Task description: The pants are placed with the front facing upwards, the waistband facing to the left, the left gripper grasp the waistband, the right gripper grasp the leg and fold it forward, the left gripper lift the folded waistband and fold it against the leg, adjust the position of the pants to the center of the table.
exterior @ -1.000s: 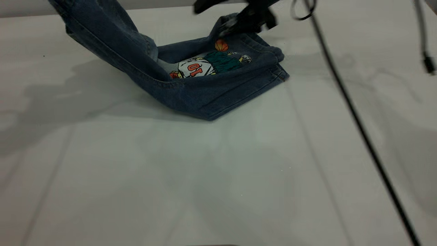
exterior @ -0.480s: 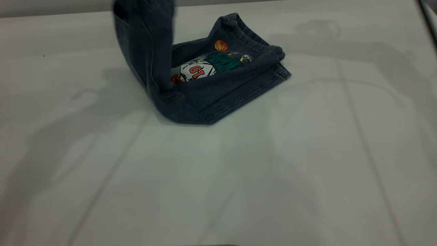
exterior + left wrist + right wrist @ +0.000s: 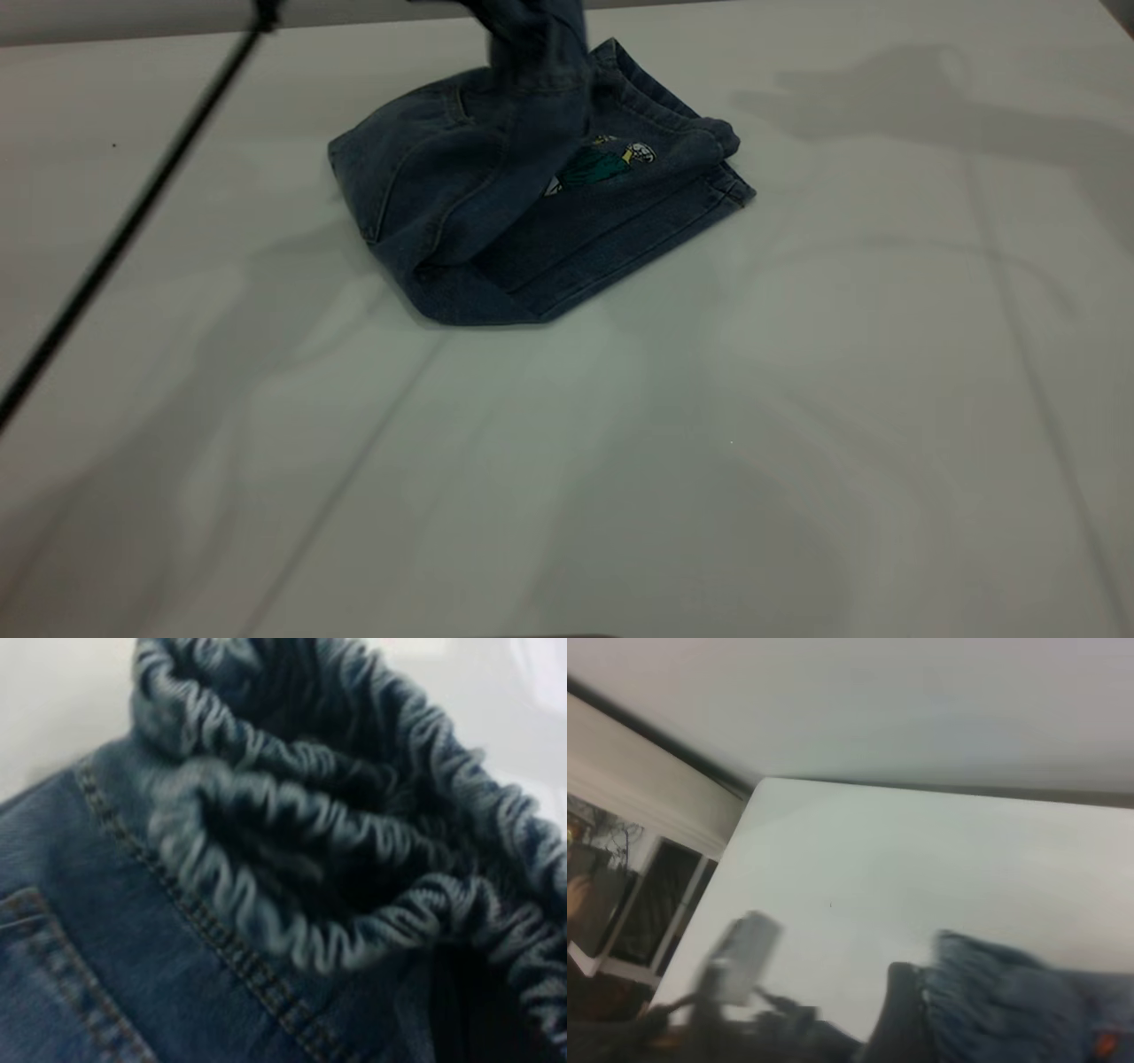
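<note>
**Waistband carried over the leg — second fold nearly laid**

The large, plain pale-grey worktop (image 3: pixel 797 425) carries the small blue denim pants (image 3: pixel 496 221) toward its far middle, not yet at the centre. Half a second ago the waist half stood upright at the left of the bundle; now it has been swung rightward over the wide short denim leg (image 3: pixel 638 204), so that the cartoon print (image 3: pixel 602 164) is mostly covered. The fold is therefore judged almost complete, with release and centring still to come.

The dark, puckered elastic waistband (image 3: pixel 354 868) is drawn up to a peak at the top edge of the exterior view — evidently held from above. The left claw itself is hidden there; its grip on the waistband is inferred, not seen. Only a black cable (image 3: pixel 133 221) of the left arm crosses the worktop. The right claw is out of view.
</note>
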